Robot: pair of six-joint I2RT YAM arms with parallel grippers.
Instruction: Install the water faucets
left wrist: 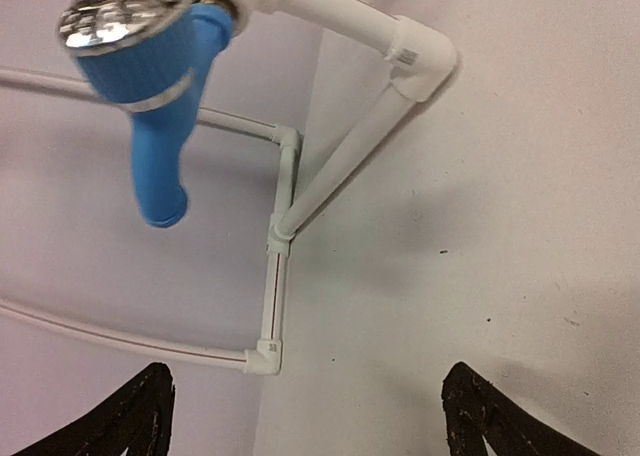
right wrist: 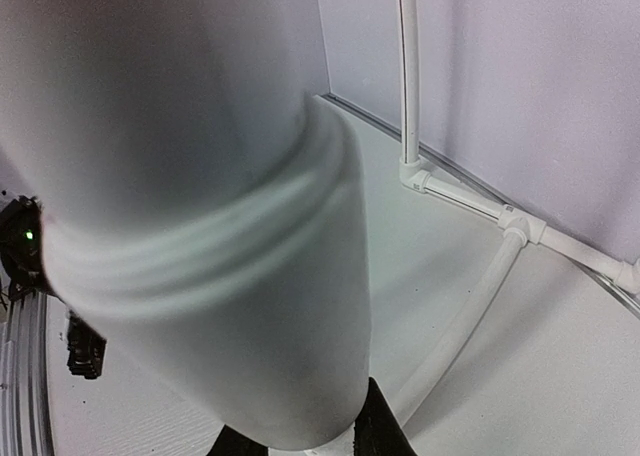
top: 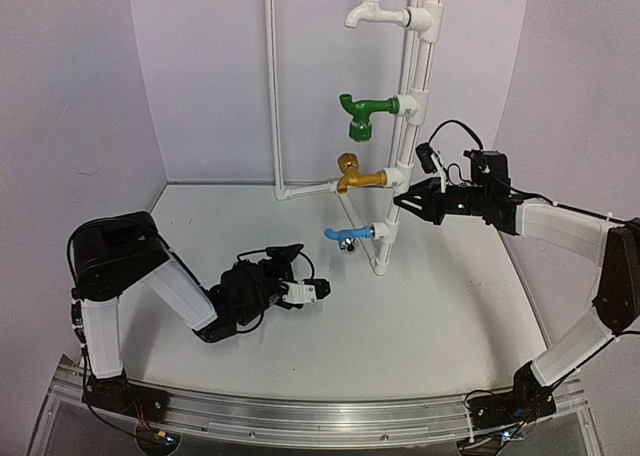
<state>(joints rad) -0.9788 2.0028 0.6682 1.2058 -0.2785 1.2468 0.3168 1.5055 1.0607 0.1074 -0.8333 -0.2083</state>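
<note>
Left pincer (top: 300, 272): released, empty, low left of centre. Right pincer (top: 402, 202): clenched on white riser pipe (top: 417, 66). Sky-blue faucet (top: 346, 235): mid-frame, on lowest fitting, seemingly installed. Next, probably: unclamp riser gently, withdraw without jolting.

Right wrist view: a blurred white pipe (right wrist: 200, 206), ringed by faint ridges, fills the left and middle of the frame, close to the lens, caught at the bottom between the dark fingers (right wrist: 385, 431) of the right gripper (right wrist: 312, 438), which is clamped on it. Behind, on the pale counter (right wrist: 560, 376), a thin upright tube (right wrist: 405, 66) drops to an elbow fitting (right wrist: 415, 174); a run follows the foot of the wall (right wrist: 520, 76) to a tee joint (right wrist: 520, 226), where a slanted tube (right wrist: 465, 321) branches toward the gripper. At the left edge a green light (right wrist: 27, 234) glows on dark hardware above a metal rail (right wrist: 20, 376)
</note>
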